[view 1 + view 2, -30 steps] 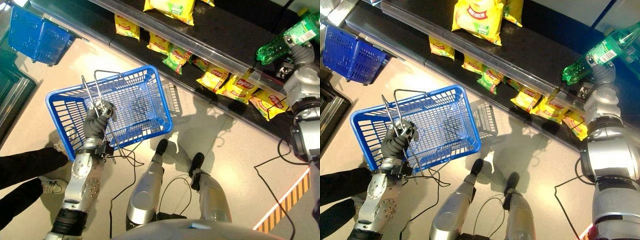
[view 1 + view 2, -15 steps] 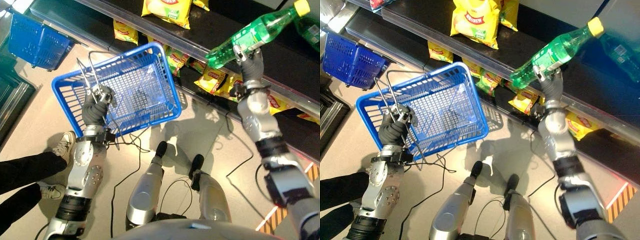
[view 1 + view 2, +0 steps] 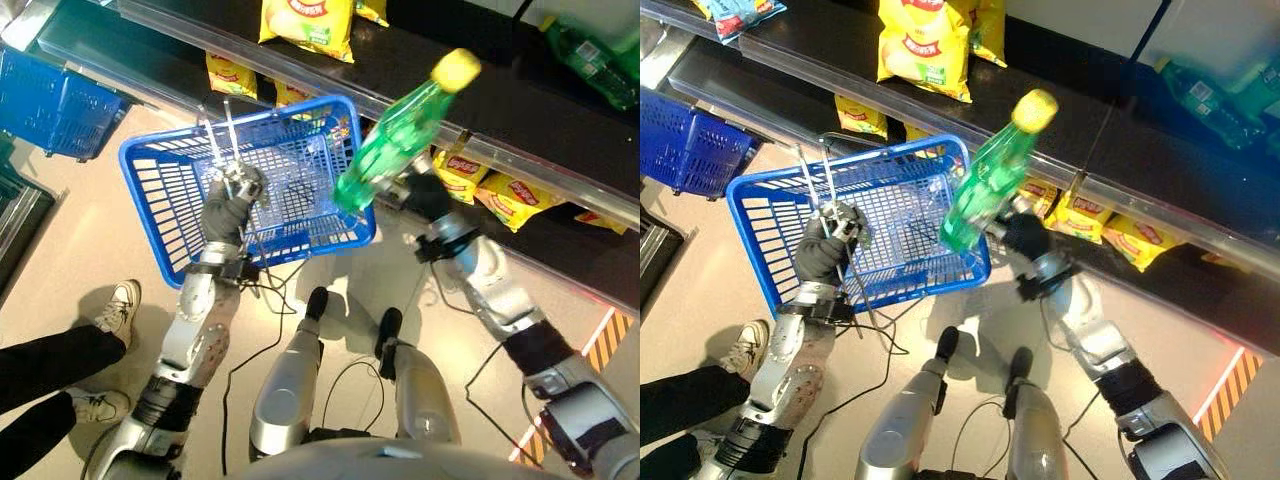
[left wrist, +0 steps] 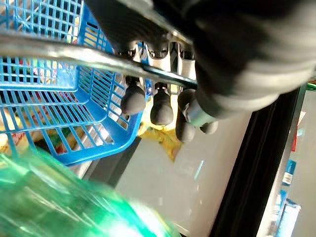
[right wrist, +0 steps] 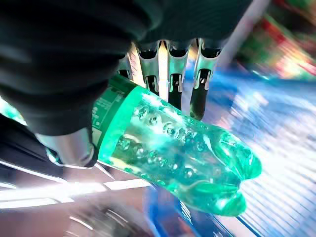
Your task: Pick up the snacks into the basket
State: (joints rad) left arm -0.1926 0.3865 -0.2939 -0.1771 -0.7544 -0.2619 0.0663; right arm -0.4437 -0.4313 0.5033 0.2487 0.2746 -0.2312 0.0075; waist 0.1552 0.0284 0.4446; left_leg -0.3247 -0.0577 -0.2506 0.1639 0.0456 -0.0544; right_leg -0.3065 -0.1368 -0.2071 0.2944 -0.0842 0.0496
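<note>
A green plastic bottle [image 3: 395, 135] with a yellow cap is in my right hand [image 3: 422, 194], whose fingers [image 5: 170, 69] curl round its body; its base [image 5: 207, 170] hangs over the right rim of the blue basket [image 3: 170, 190]. My left hand [image 3: 228, 208] is shut on the basket's metal handles [image 3: 222, 140], with fingertips [image 4: 160, 106] wrapped under the bar [image 4: 59, 54]. The basket is held up in front of the shelves and looks empty inside. Yellow snack bags [image 3: 305, 18] lie on the upper shelf, and more yellow bags [image 3: 515, 195] on the lower one.
A second blue basket [image 3: 55, 100] stands on the floor at the far left. Dark shelves [image 3: 1120, 160] run across the top, with green bottles [image 3: 590, 60] at the right. A person's legs and shoes [image 3: 70, 350] are at the lower left. Striped floor tape [image 3: 605, 340] shows at the right.
My right hand has carried the green bottle up and left from the shelf to the basket's right rim. The left hand has brought the basket rightward, closer to the shelves.
</note>
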